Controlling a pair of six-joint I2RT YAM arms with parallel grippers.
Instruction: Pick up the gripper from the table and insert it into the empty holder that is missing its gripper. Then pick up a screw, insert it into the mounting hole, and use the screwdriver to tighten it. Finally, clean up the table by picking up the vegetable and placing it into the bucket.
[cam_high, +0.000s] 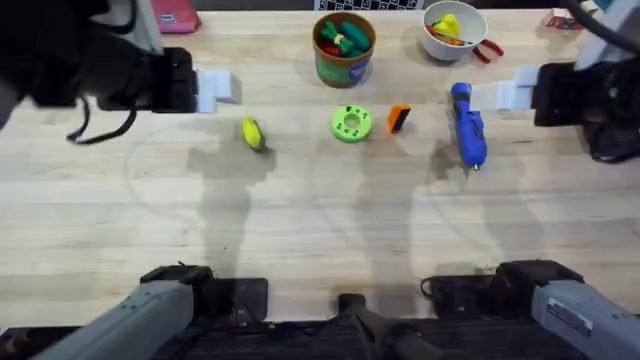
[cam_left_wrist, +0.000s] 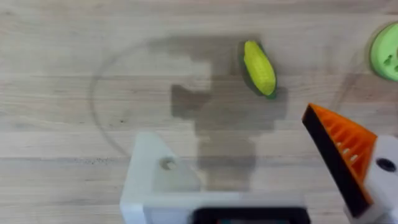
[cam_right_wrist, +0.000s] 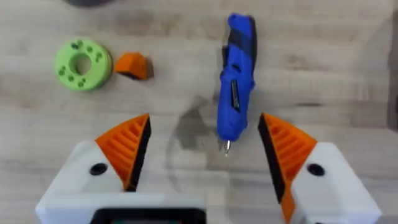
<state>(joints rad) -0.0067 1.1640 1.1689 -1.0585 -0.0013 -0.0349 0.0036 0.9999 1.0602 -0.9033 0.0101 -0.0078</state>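
Table (cam_high: 300, 220): one loose orange gripper (cam_high: 399, 118), beside one green disc (cam_high: 351, 123); one blue screwdriver (cam_high: 467, 128); one yellow-green vegetable (cam_high: 252, 133); one green bucket (cam_high: 344, 62); one white bowl (cam_high: 455, 30). Left claw (cam_left_wrist: 261, 168) spread, one finger a bare holder (cam_left_wrist: 155, 174). Right claw (cam_right_wrist: 205, 149) spread.

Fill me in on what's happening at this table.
Nothing is held yet. The left gripper hovers open near the vegetable; one of its white blocks, the holder, lacks an orange wedge. The right gripper hangs open over the screwdriver. The loose orange gripper lies beside a green disc, below the bucket.
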